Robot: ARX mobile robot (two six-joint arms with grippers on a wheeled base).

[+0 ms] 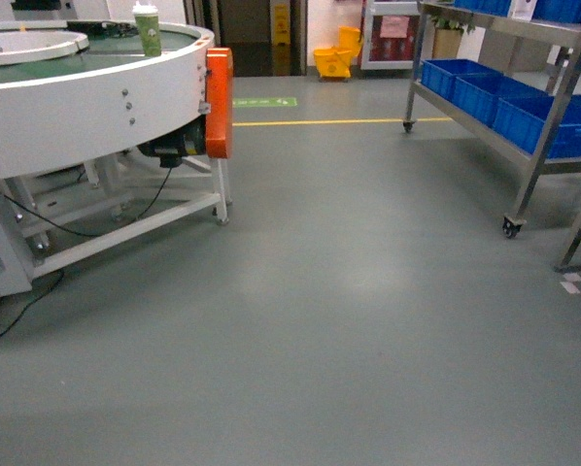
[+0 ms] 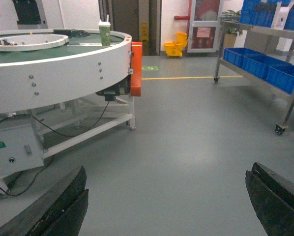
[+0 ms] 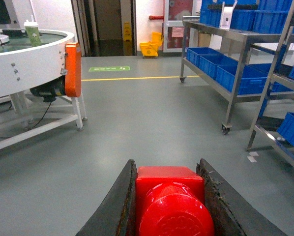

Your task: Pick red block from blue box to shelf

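Head view shows a wide grey floor (image 1: 349,320) with a large white round conveyor table (image 1: 77,107) at the far left, an orange panel (image 1: 219,102) fixed to its right end and a green cup (image 1: 148,29) standing on top. On the right stands the shelf (image 1: 524,126), a steel rack on castors, with dark blue crates (image 1: 485,92) lined along its lower tier. A yellow line (image 1: 320,122) crosses the floor beyond, and a yellow mop bucket (image 1: 335,56) sits by the far wall. Neither arm appears in this view, and the only blue boxes visible in any view are the crates at the right. In the left wrist view the left gripper (image 2: 166,201) is spread wide, its dark fingers (image 2: 58,206) at the two lower corners with only bare floor between them. In the right wrist view the right gripper (image 3: 170,196) is clenched on the red block (image 3: 170,199), which sits between both fingers (image 3: 120,206) with its round stud facing the camera, held above the floor, the shelf well apart to the right.
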